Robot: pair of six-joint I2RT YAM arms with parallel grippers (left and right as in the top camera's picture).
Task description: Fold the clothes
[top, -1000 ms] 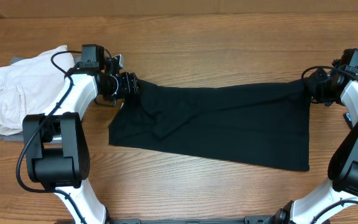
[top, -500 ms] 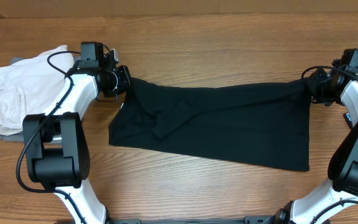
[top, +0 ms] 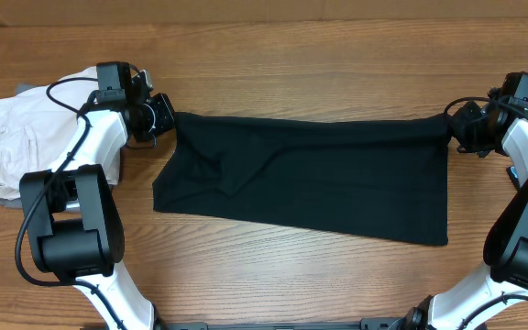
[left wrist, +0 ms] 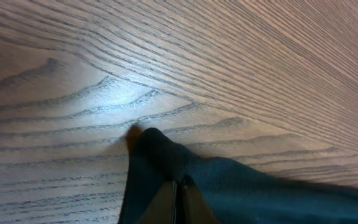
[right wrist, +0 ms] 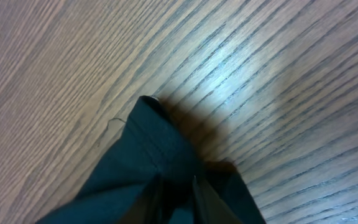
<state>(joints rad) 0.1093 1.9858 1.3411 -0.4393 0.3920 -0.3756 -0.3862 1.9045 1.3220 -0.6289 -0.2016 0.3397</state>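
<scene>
I am pinching the far left corner of the black T-shirt in the left gripper, fingers clenched on the cloth, while the right gripper is nipping the far right corner. The black T-shirt is lying stretched flat across the table between both arms. I am judging this the straightening step. Next, I am expecting to let go of the left corner while the right gripper stays in place.

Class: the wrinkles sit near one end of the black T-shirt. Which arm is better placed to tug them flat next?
Left, probably. The left gripper pinches the black T-shirt at the corner beside the wrinkles; the right gripper holds the far, smooth end.
</scene>
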